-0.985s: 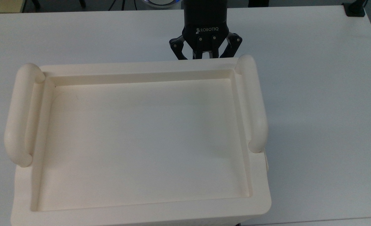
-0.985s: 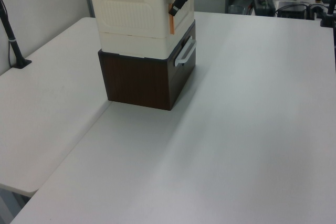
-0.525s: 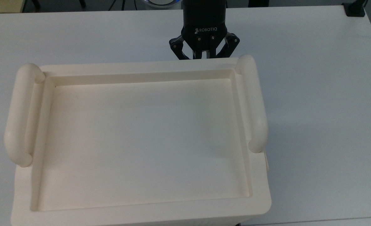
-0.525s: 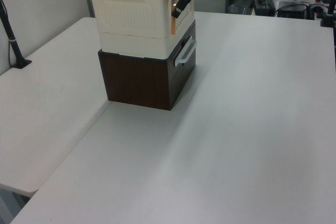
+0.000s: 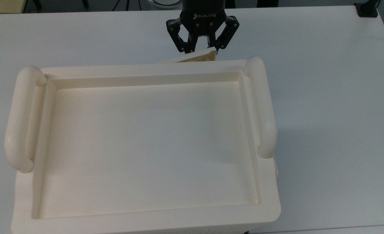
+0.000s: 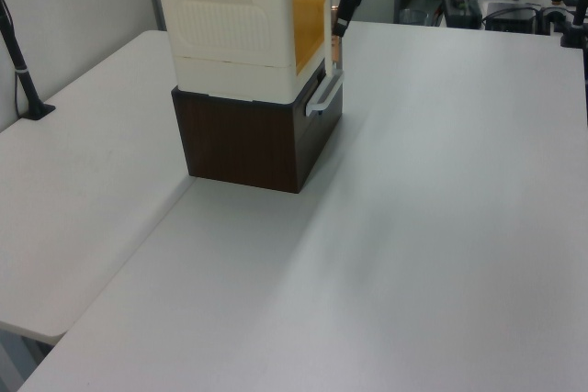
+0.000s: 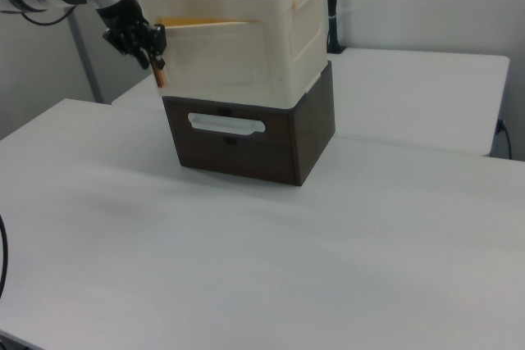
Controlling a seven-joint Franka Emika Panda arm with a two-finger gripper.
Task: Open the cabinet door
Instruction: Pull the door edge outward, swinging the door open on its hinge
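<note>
The cream cabinet (image 5: 146, 69) stands on a dark brown drawer box (image 6: 241, 142). Its cabinet door (image 5: 192, 57) is ajar: in the top view its free edge angles out from the cabinet's upper side. In the right view the door (image 7: 220, 59) has swung out at the right view's left, with a yellow slit showing above it. The left view shows the yellow inside (image 6: 312, 6) through the gap. My black gripper (image 5: 205, 50) holds the door's free edge, which carries a brownish fitting. The gripper (image 7: 156, 59) (image 6: 341, 20) sits level with the cabinet's front.
The cabinet top is a recessed tray with rounded tubular handles (image 5: 265, 107) at both sides. The drawer box has a white bar handle (image 7: 225, 125). The white table (image 6: 441, 227) is bare around the stack. A black post (image 6: 23, 80) stands at the left view's left.
The gripper has pulled back from the cabinet towards the top view's top and slightly left, and the door has swung out with it, exposing the yellow inside.
</note>
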